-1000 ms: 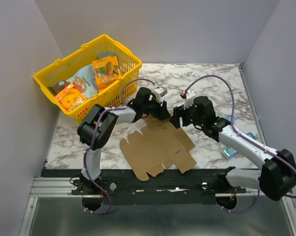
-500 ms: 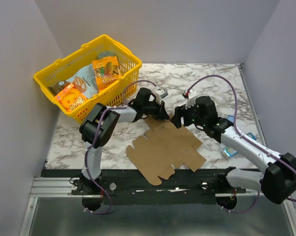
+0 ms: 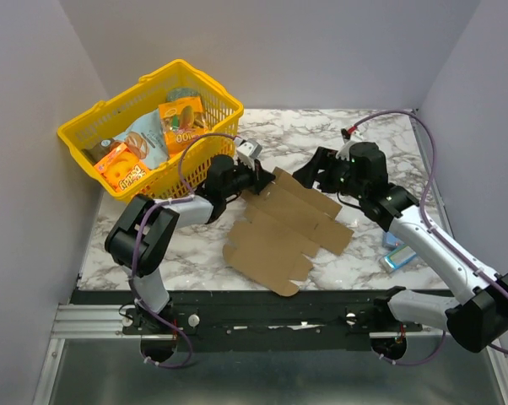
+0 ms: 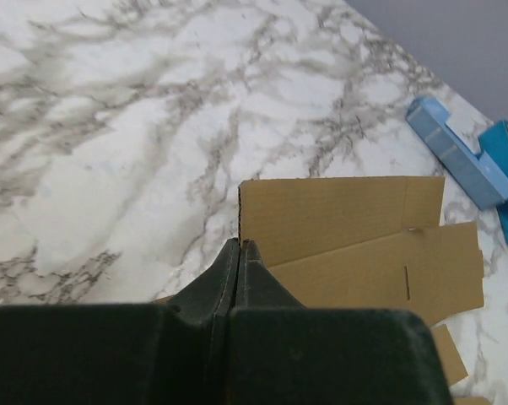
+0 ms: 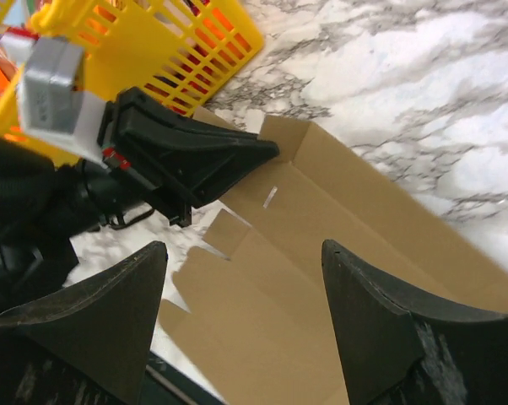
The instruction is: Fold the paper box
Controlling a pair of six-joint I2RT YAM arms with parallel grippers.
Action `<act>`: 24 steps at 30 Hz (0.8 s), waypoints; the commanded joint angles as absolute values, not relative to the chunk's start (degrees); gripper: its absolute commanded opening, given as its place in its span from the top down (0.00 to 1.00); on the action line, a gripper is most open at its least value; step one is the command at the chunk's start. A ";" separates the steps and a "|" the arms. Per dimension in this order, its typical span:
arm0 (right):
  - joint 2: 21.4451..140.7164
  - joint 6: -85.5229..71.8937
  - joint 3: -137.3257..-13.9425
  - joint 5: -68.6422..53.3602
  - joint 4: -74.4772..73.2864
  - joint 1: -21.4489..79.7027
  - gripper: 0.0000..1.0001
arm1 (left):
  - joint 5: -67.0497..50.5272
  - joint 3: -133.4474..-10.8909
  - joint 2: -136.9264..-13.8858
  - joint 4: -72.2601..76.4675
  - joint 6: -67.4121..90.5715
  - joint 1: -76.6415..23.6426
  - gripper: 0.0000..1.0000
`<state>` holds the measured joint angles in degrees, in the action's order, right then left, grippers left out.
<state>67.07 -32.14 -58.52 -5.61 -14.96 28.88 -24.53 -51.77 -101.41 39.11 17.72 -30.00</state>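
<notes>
Paper box (image 3: pixel 288 228) edge hidden (left hand (image 4: pixel 239 246) pinching).

Top view high and behind, looking down, wrist views close and low, all sharing the paper box (image 3: pixel 288 228)

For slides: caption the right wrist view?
Left gripper shut on a corner of the flat brown die-cut cardboard sheet beside the yellow plastic basket; right gripper open above it.
</notes>
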 commanded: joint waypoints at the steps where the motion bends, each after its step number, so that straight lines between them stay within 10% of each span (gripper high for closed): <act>1: 69.78 -48.85 -58.45 -10.35 -13.47 28.65 0.18 | -12.23 -44.41 -97.56 57.20 15.13 -30.76 1.00; 24: 71.01 -79.71 -44.12 -7.82 -2.37 21.36 0.11 | -0.44 -27.69 -87.72 74.09 0.26 -40.08 1.00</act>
<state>70.81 -74.24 -44.99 -9.06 -5.06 22.26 -2.52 -29.02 -90.35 70.17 3.92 -38.61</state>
